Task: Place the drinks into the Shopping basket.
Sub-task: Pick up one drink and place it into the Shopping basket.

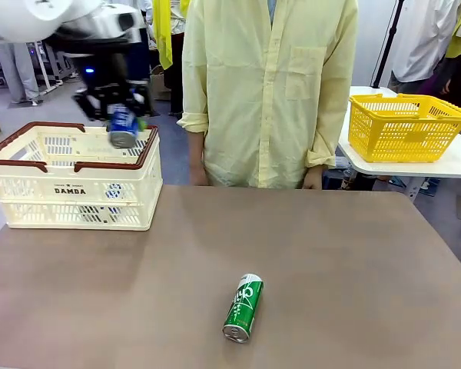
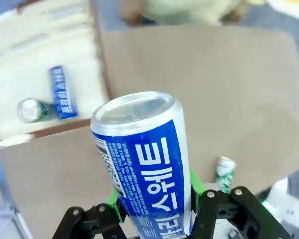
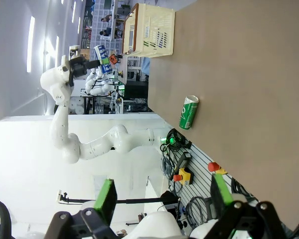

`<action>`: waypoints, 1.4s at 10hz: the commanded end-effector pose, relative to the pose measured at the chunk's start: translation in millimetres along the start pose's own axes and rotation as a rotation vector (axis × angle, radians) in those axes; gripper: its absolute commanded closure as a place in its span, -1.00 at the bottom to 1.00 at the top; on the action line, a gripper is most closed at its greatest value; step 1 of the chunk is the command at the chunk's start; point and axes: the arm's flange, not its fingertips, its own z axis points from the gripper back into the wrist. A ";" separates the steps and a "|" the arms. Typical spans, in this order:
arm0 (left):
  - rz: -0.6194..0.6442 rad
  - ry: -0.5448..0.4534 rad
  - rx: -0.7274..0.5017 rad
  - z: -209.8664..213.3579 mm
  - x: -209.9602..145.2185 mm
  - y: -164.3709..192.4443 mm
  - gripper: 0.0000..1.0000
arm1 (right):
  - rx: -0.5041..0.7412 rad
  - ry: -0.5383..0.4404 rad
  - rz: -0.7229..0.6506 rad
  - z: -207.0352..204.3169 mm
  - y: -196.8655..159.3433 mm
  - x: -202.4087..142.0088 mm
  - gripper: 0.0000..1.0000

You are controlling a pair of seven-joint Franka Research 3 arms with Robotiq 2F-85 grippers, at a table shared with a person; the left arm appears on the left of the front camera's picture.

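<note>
My left gripper [image 1: 124, 115] is shut on a blue drink can [image 1: 124, 127] and holds it up just short of the cream Shopping basket [image 1: 31, 178]. In the left wrist view the blue can [image 2: 145, 164] sits between the green pads of the left gripper [image 2: 155, 195], silver top facing away. Inside the basket [image 2: 20, 64] lie another blue can [image 2: 62, 92] and a green can [image 2: 32, 110]. One green can [image 1: 243, 307] lies on its side on the table, near the front middle. My right gripper [image 3: 163, 196] stands open and holds nothing, far from that green can [image 3: 189, 113].
A person in a pale yellow shirt [image 1: 269, 84] stands at the table's far edge, hands low behind it. A yellow mesh basket [image 1: 406, 127] sits on a white side table at the right. The brown tabletop [image 1: 353, 269] is bare around the lying can.
</note>
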 end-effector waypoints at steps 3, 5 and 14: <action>0.295 -0.124 0.084 9.2 -24.4 85.9 1.00 | -0.012 0.014 -0.009 -0.1 2.9 -1.9 -1.00; 0.180 -0.012 0.102 -5.4 7.0 74.6 1.00 | -0.012 0.014 -0.009 -0.1 2.9 -1.9 -1.00; -0.021 0.096 0.038 -75.2 137.6 117.6 1.00 | -0.012 0.014 -0.009 -0.1 2.9 -1.9 -1.00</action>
